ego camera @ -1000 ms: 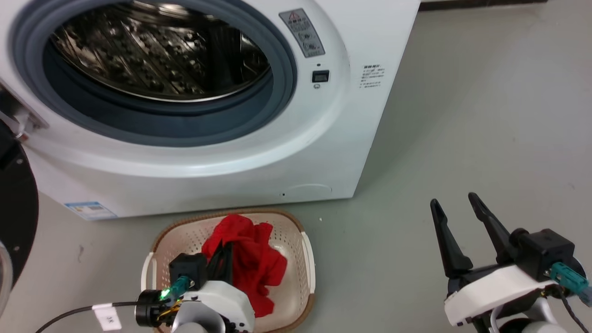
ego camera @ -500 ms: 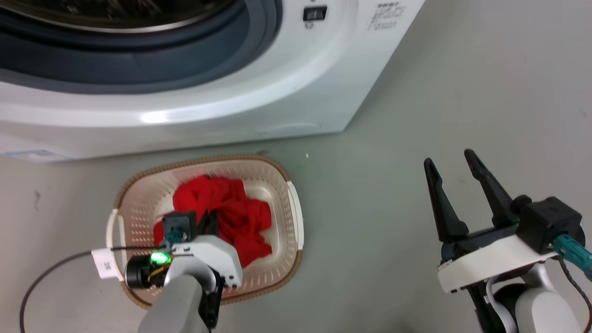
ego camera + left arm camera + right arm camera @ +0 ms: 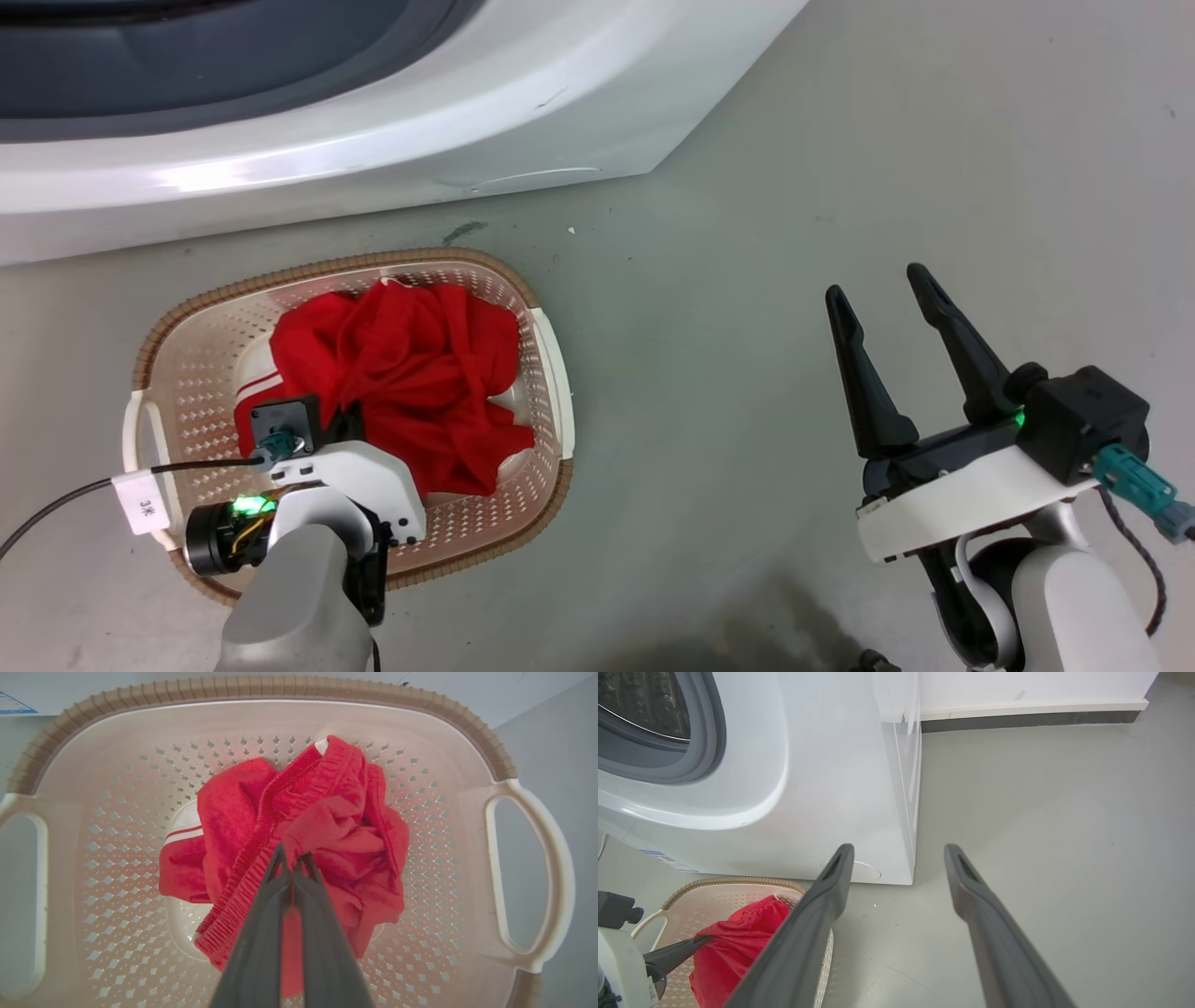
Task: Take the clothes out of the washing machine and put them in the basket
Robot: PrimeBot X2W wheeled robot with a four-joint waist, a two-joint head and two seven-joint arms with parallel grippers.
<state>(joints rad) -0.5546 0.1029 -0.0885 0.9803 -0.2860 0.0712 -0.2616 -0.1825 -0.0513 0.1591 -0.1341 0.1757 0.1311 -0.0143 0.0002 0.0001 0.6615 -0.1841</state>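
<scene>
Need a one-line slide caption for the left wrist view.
Left gripper, shut on a fold of the red clothes, holds them inside the cream, brown-rimmed basket.

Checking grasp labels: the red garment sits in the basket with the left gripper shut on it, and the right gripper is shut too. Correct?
No: the right gripper is open, fingers spread apart, as the right wrist view shows. The red garment does sit in the basket, left gripper shut on it.
</scene>
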